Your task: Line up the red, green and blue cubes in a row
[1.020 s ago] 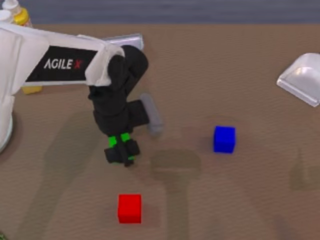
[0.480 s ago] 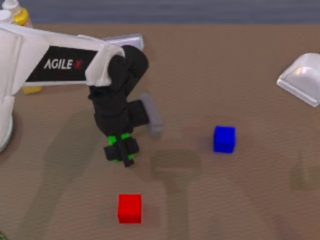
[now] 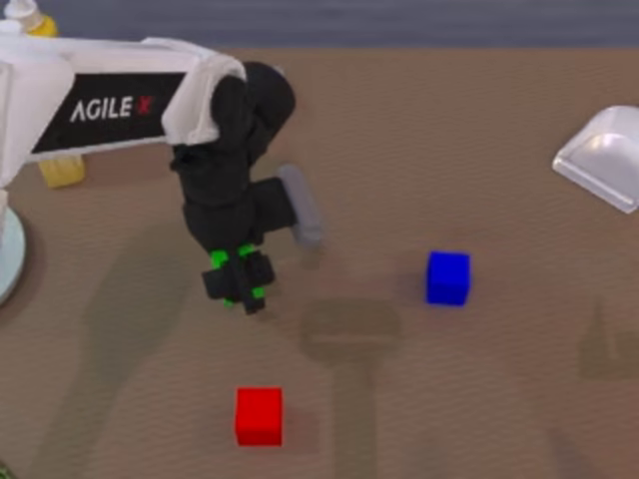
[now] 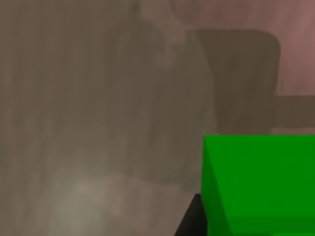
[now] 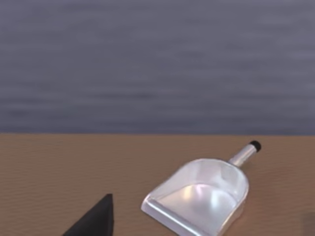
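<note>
Brown table from above hides the green cube pinched in left jaws.

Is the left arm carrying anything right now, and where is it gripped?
Yes: the left pincer holds the green cube, its fingers clamped on two opposite side faces. The right arm is out of the top view.

Clear scoop lay at table's right edge; yellow-capped bottle stood far left corner.
</note>
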You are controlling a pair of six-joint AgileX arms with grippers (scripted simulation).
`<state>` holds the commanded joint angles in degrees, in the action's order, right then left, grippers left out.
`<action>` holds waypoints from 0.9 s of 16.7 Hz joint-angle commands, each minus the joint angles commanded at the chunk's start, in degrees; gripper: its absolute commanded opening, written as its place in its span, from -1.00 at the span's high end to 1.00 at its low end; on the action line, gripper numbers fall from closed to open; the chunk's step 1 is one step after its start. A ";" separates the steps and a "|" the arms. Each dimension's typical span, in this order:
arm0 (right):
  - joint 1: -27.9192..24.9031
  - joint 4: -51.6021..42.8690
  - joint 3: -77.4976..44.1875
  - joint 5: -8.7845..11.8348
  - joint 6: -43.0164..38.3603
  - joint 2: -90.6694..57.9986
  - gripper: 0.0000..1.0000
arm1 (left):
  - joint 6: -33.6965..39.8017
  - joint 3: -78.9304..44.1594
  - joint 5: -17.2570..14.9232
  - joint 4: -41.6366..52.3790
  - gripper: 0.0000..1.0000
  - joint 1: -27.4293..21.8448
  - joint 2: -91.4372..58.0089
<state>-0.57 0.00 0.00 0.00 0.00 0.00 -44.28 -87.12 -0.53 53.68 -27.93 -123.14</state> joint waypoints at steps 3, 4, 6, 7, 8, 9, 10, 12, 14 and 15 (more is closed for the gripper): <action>0.00 0.00 0.00 0.00 0.00 0.00 -1.00 | 0.15 -3.18 0.03 5.97 1.00 0.52 2.41; 0.00 0.00 0.00 0.00 0.00 0.00 -1.00 | 0.19 -3.80 0.03 6.94 1.00 0.64 3.05; 0.00 0.00 0.00 0.00 0.00 0.00 -1.00 | 0.22 -4.05 0.03 7.31 1.00 0.69 3.35; 0.00 0.00 0.00 0.00 0.00 0.00 -1.00 | 0.22 -4.05 0.03 7.31 1.00 0.69 3.35; 0.00 0.00 0.00 0.00 0.00 0.00 -1.00 | 0.12 -3.92 0.06 7.16 1.00 0.38 3.14; 0.00 0.00 0.00 0.00 0.00 0.00 -1.00 | 0.14 -3.88 0.06 7.17 1.00 0.24 3.20; 0.00 0.00 0.00 0.00 0.00 0.00 -1.00 | 0.24 -3.68 0.06 7.19 1.00 -0.51 3.45; 0.00 0.00 0.00 0.00 0.00 0.00 -1.00 | 0.86 -2.79 0.08 7.27 1.00 -3.61 4.53; 0.00 0.00 0.00 0.00 0.00 0.00 -1.00 | 1.94 -1.36 0.10 7.39 1.00 -8.04 6.15; 0.00 0.00 0.00 0.00 0.00 0.00 -1.00 | 2.54 -0.54 0.10 7.49 1.00 -10.42 7.01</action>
<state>-0.57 0.00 0.00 0.00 0.00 0.00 -41.74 -87.66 -0.42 61.17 -38.35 -116.13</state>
